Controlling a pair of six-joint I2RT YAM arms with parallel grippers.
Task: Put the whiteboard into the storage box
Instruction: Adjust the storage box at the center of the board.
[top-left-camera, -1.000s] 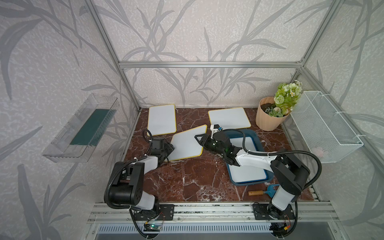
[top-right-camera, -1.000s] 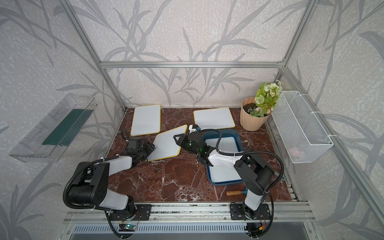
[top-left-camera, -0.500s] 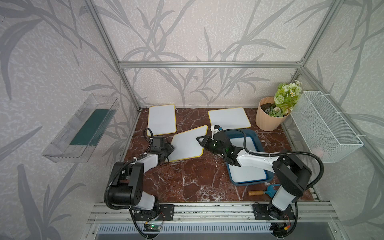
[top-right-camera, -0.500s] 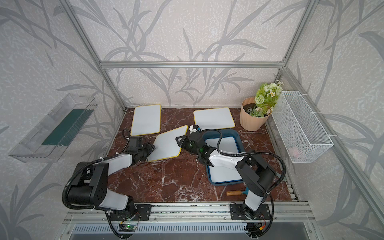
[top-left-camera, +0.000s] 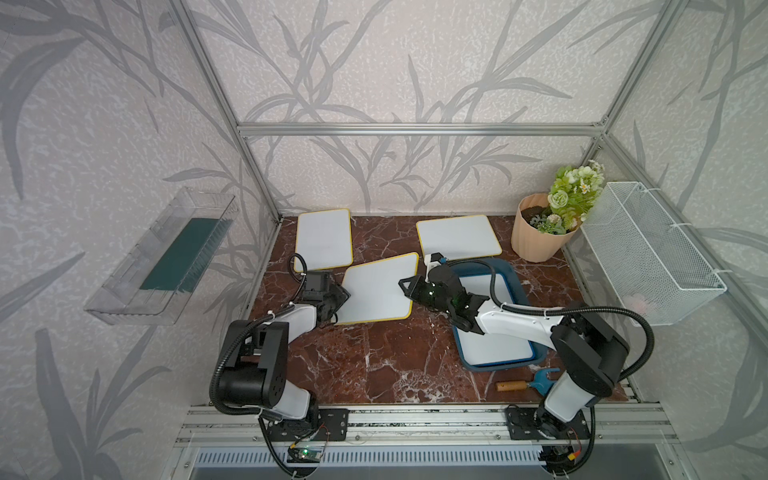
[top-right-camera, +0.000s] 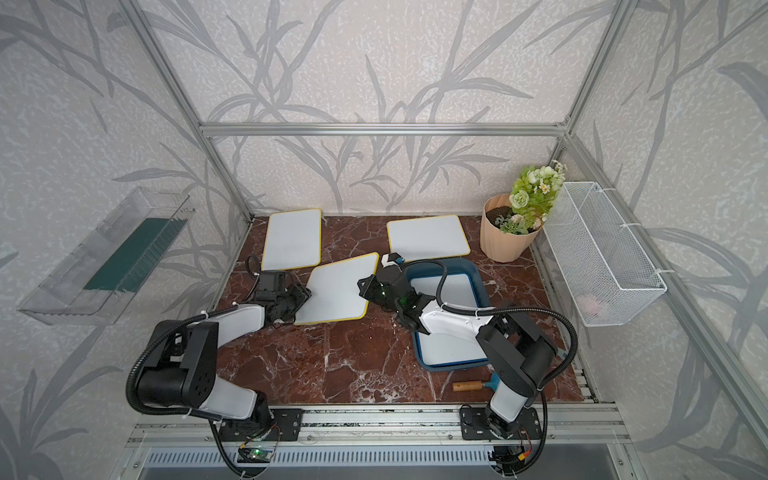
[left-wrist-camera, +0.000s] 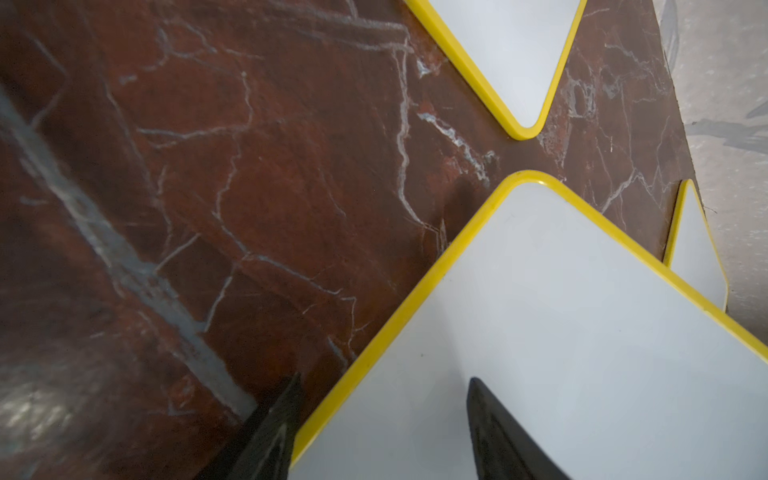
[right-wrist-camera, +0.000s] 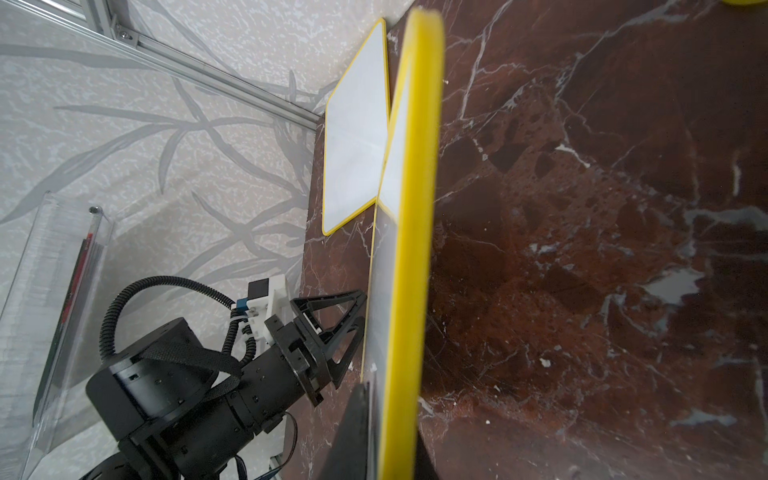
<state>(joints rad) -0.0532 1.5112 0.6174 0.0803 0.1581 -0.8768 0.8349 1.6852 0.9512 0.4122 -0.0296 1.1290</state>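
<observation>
A yellow-rimmed whiteboard (top-left-camera: 380, 289) lies askew mid-table. My right gripper (top-left-camera: 406, 286) is shut on its right edge; in the right wrist view the board (right-wrist-camera: 411, 249) shows edge-on between the closed fingers of that gripper (right-wrist-camera: 390, 419). My left gripper (top-left-camera: 344, 296) is open at the board's left edge. In the left wrist view that gripper (left-wrist-camera: 384, 399) has one finger over the white face (left-wrist-camera: 561, 332) and the other beside the rim. The teal storage box (top-left-camera: 512, 272) sits right of the board and holds another whiteboard (top-left-camera: 498, 345).
Two more whiteboards lie at the back, one left (top-left-camera: 324, 239) and one right (top-left-camera: 457, 235). A flower pot (top-left-camera: 540, 232) stands back right. A wire basket (top-left-camera: 652, 249) hangs on the right wall, a clear bin (top-left-camera: 166, 253) on the left. A small trowel (top-left-camera: 528, 384) lies near the front right.
My right gripper's jaws have closed onto the whiteboard's right edge. The left gripper and the board have hardly moved.
</observation>
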